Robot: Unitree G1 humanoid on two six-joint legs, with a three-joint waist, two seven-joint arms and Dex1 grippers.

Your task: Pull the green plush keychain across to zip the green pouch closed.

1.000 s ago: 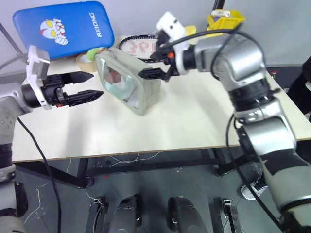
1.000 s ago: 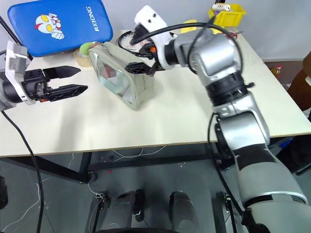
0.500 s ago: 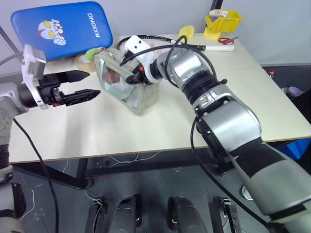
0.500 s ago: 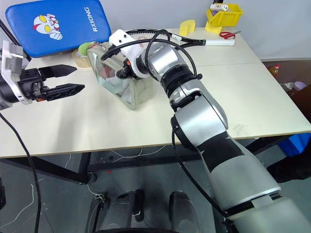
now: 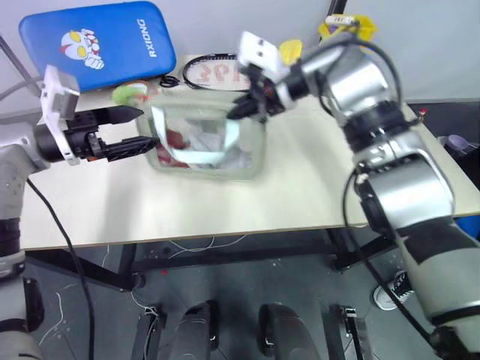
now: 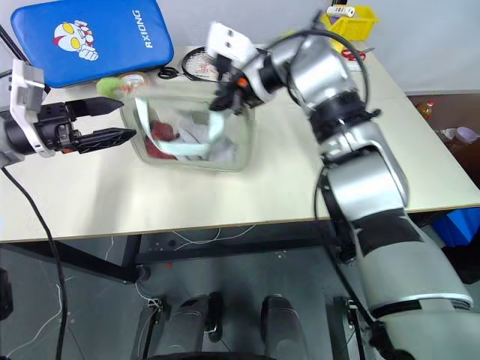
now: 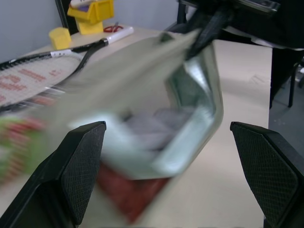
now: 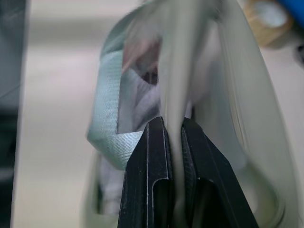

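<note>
One green pouch point(image 5: 206, 142), two grippers

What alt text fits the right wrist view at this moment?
The right gripper is shut on a pale fabric edge of the green pouch, which fills the view in a blur, red and white contents showing inside; a tan tape roll sits behind.

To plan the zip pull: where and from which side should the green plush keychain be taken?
Take the green plush keychain across its round body, probably coming level from the robot's left, where the left gripper stands open. It sits by the green pouch's far left corner, away from the right gripper clamped on the pouch's fabric.
</note>
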